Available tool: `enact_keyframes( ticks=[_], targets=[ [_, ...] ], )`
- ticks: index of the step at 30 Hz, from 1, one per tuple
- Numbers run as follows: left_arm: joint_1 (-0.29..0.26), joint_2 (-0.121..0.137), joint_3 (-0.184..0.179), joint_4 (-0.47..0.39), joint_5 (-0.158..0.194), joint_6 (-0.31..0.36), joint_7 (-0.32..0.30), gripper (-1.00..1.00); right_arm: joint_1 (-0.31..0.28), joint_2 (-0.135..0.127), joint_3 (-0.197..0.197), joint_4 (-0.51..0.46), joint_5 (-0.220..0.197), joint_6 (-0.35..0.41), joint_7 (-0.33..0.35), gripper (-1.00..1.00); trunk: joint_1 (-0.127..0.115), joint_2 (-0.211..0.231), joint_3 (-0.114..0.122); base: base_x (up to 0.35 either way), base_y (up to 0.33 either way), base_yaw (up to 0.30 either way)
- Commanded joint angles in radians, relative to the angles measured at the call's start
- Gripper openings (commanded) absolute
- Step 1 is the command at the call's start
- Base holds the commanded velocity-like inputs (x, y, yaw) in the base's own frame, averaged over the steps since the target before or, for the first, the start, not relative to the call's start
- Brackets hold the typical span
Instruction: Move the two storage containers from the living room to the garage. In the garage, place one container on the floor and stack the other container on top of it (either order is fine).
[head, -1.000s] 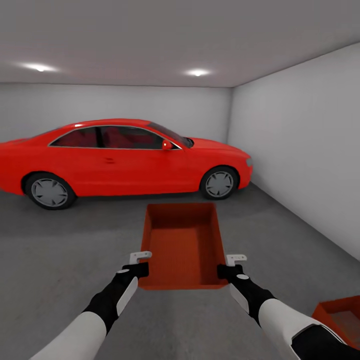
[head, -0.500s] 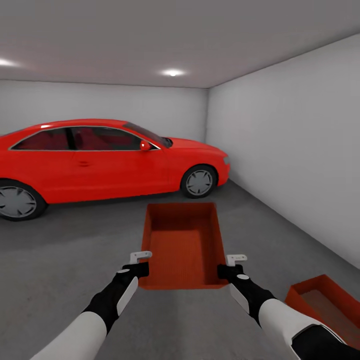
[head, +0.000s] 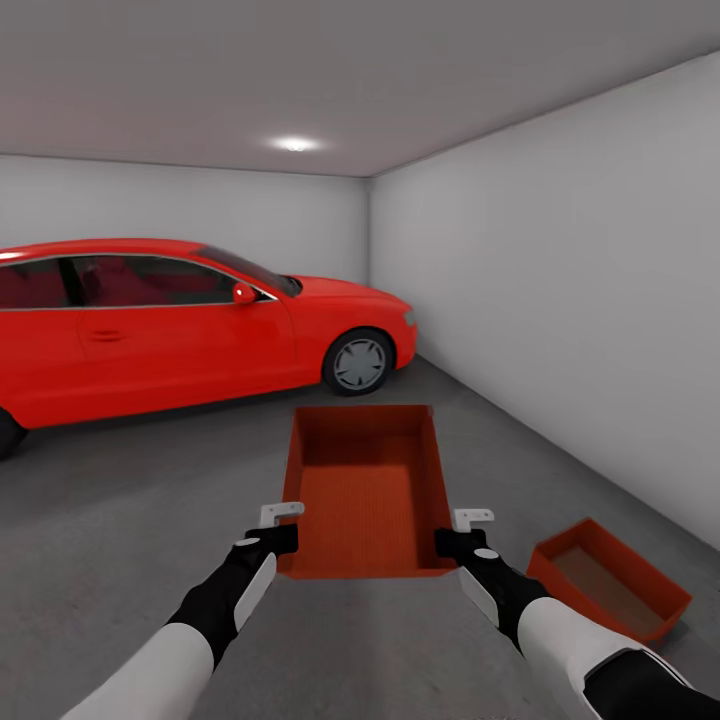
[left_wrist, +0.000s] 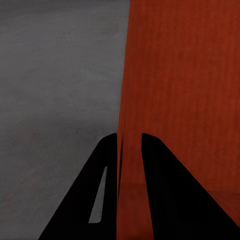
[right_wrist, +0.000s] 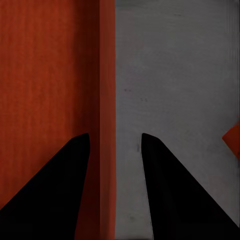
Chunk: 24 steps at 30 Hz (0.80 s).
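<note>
We are in the garage, carrying one storage container (head: 366, 490) out in front, level and well above the floor (head: 120, 560). Our left hand (head: 279, 528) is pinched narrowly on its left wall, the fingers (left_wrist: 152, 190) straddling the rim. Our right hand (head: 461, 532) sits astride the right wall; its fingers (right_wrist: 170, 190) look wider set, so whether they truly press the plastic we cannot quite tell, though the bin is evidently borne by both.

The second container (head: 610, 578) already rests on the floor at our right, near the side wall (head: 560, 300), with a red car (head: 190, 320) parked beyond. So the hauling looks done; what remains, we judge, is turning toward that bin and setting ours down into it.
</note>
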<state>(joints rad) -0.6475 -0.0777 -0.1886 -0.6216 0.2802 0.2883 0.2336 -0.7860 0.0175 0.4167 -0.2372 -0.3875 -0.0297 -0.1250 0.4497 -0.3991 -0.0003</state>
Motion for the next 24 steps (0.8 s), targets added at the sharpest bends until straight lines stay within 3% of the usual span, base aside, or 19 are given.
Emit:
enact_keyframes(
  ticks=[1, 24],
  targets=[
    [0.000, 0.015, 0.029, -0.003, -0.012, 0.008, 0.016, -1.00, -0.001, -0.001, -0.015, 0.000, -0.006, -0.004, -0.001, -1.00, 0.000, -0.001, 0.000, 0.000, 0.000, -0.286],
    [0.000, 0.015, 0.029, -0.004, -0.012, 0.009, 0.016, -1.00, -0.001, -0.002, -0.015, -0.002, -0.007, -0.006, -0.001, -1.00, 0.000, -0.001, 0.000, 0.000, 0.000, -0.286]
  ],
)
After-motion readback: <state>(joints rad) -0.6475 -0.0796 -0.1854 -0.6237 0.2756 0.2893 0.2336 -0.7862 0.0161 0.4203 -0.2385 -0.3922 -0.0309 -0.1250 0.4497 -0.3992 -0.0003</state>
